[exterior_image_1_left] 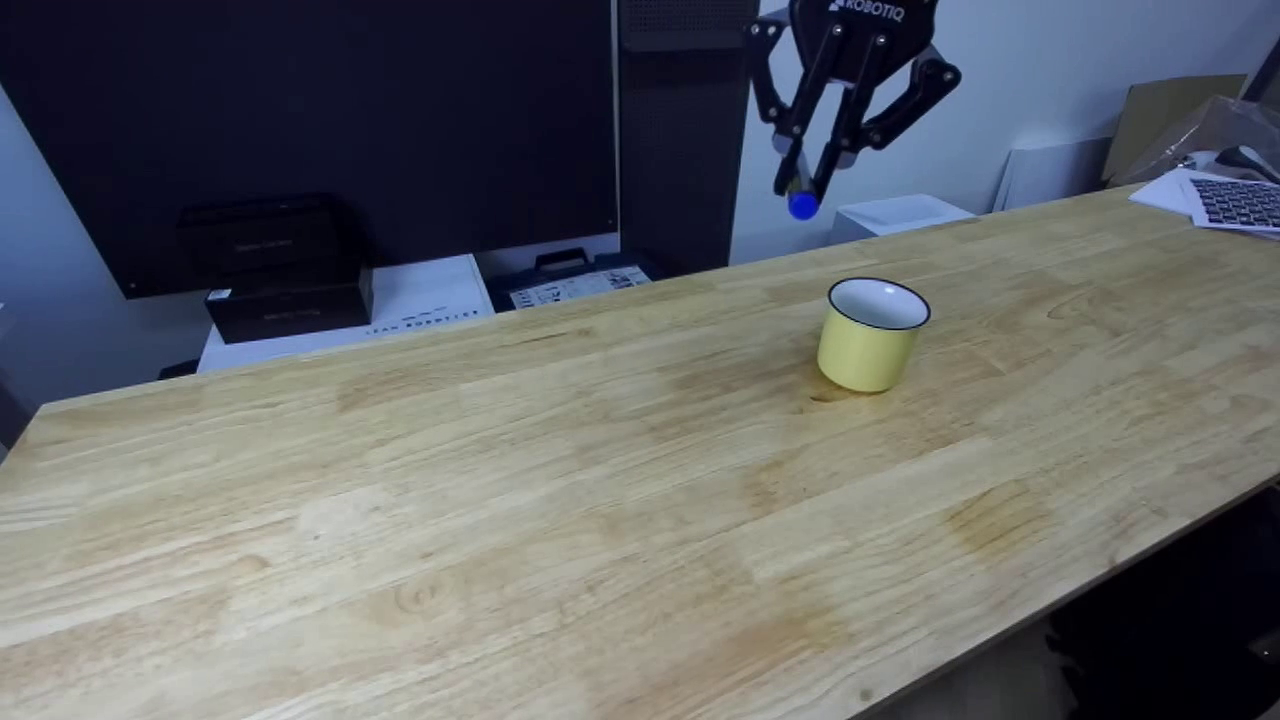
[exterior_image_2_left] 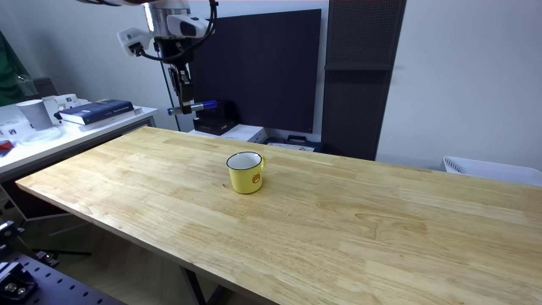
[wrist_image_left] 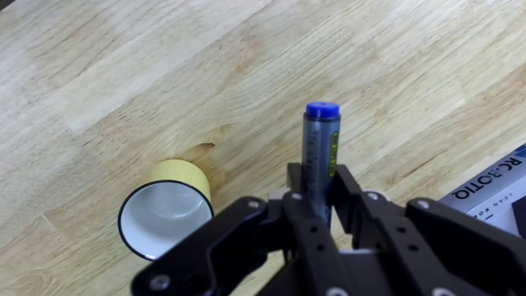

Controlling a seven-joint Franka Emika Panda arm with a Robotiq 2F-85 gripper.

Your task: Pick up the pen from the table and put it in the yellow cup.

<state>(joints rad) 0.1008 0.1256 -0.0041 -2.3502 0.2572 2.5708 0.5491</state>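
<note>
My gripper (exterior_image_1_left: 803, 180) is shut on the pen (exterior_image_1_left: 803, 206), a silver-grey barrel with blue ends. It holds the pen crosswise and nearly level, high above the table (exterior_image_1_left: 480, 480). In an exterior view the pen (exterior_image_2_left: 204, 106) sticks out on both sides of the fingers. In the wrist view the pen (wrist_image_left: 321, 139) stands between the fingertips (wrist_image_left: 316, 176). The yellow cup (exterior_image_1_left: 865, 355) stands upright on the table, lower than the gripper and apart from it. The cup (exterior_image_2_left: 244, 180) has a bear picture and a handle. In the wrist view the cup (wrist_image_left: 185, 174) lies left of the fingers; its visible inside is white.
Behind the table are black boxes (exterior_image_1_left: 290, 310) on a white box (exterior_image_1_left: 430, 290) and a dark case (exterior_image_1_left: 580, 280). A black-and-white patterned sheet (exterior_image_1_left: 1238, 203) lies at the table's far right end. A side desk holds a blue book (exterior_image_2_left: 96, 112) and a grey cup (exterior_image_2_left: 35, 115).
</note>
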